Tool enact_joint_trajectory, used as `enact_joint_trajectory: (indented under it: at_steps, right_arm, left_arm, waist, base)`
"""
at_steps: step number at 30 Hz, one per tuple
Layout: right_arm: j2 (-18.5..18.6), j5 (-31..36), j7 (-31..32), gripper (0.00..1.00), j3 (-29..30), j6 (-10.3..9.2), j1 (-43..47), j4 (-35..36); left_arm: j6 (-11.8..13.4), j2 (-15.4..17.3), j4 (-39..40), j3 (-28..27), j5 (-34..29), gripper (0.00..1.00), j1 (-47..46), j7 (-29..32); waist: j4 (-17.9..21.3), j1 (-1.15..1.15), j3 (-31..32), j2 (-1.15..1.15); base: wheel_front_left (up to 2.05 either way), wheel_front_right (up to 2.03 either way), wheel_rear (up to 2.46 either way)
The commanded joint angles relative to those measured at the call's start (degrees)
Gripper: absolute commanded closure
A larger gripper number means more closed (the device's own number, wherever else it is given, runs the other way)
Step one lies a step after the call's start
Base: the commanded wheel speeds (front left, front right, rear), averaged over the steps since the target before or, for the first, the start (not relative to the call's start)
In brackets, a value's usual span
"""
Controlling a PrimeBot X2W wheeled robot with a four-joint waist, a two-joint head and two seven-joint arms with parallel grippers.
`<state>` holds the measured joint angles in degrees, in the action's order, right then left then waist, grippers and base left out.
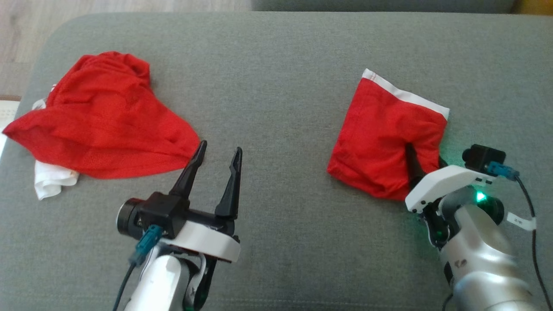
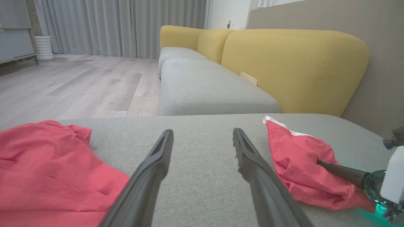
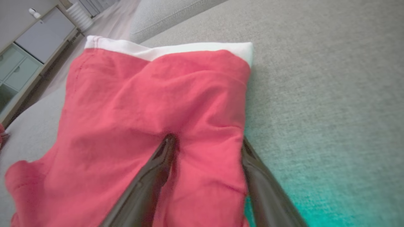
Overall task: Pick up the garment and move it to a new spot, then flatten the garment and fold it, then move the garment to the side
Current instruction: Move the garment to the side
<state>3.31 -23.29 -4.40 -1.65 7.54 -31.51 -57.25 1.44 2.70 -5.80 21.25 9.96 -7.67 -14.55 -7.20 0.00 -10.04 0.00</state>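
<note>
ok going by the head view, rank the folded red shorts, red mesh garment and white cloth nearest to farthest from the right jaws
1. folded red shorts, right side, touching.
2. red mesh garment, left side, crumpled.
3. white cloth, far left, under that garment's edge.

Overall light: bright, soft and even, with no hard glare.
Green glow: an indicator lamp (image 1: 480,197) behind the right gripper (image 3: 207,140) tints the sofa cushion (image 3: 300,189) beside it teal.
Shadows: faint, close under the left gripper (image 1: 218,155).
Blur: the right gripper's own fingers (image 3: 148,186) look smeared up close.
Edges: the left wrist view is stretched towards its borders.
</note>
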Motion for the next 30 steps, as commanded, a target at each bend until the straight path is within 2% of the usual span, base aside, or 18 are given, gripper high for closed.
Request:
enact_joint_trajectory:
  at_steps: [1, 6, 11, 17, 23, 27, 30]
  right_arm:
    - [-0.43, 0.35, -0.55, 1.0, -2.34, -0.05, -1.25, -0.37]
    - [0.96, 4.5, -2.7, 1.0, -5.12, -0.05, -3.64, -2.03]
    - [6.77, 8.98, -2.34, 1.0, -10.66, -0.05, -5.82, -1.06]
    - [18.33, 11.04, 1.3, 1.0, -20.41, -0.05, -8.14, 3.19]
    - [33.03, 9.37, 4.8, 1.0, -30.14, -0.05, -9.89, 8.2]
    - [41.3, 8.56, 5.81, 1.0, -33.26, -0.05, -10.63, 9.68]
    - [45.66, 8.17, 5.85, 1.0, -33.29, -0.05, -11.05, 9.4]
  left_arm:
    - [-0.11, 0.18, 2.17, -1.89, -0.8, 0.0, -2.59, -0.45]
    - [-0.15, 0.18, 2.13, -2.16, -1.0, 0.0, -3.09, -0.45]
    - [-0.03, 0.18, 2.5, -2.28, -0.79, 0.0, -3.61, -0.45]
    - [0.13, 0.18, 3.36, -2.11, -0.27, 0.0, -4.6, -0.45]
    - [0.18, 0.18, 4.32, -1.37, 0.51, 0.0, -5.99, -0.45]
    - [0.27, 0.18, 4.63, -0.96, 1.07, 0.0, -7.18, -0.45]
    - [0.43, 0.18, 4.83, -0.86, 1.35, 0.0, -7.94, -0.45]
  waist:
    - [0.54, 0.0, -0.38, 0.0]
    - [2.26, 0.0, -0.64, 0.0]
    - [3.8, 0.0, -1.2, 0.0]
    - [4.63, 0.0, -3.08, 0.0]
    - [3.9, 0.0, -5.88, 0.0]
    - [2.83, 0.0, -7.72, 0.0]
    - [2.08, 0.0, -8.79, 0.0]
  base:
    - [0.0, 0.0, 0.0]
    - [0.0, 0.0, 0.0]
    - [0.0, 0.0, 0.0]
    - [0.0, 0.0, 0.0]
    - [0.0, 0.0, 0.0]
    - [0.0, 0.0, 0.0]
    - [0.0, 0.0, 0.0]
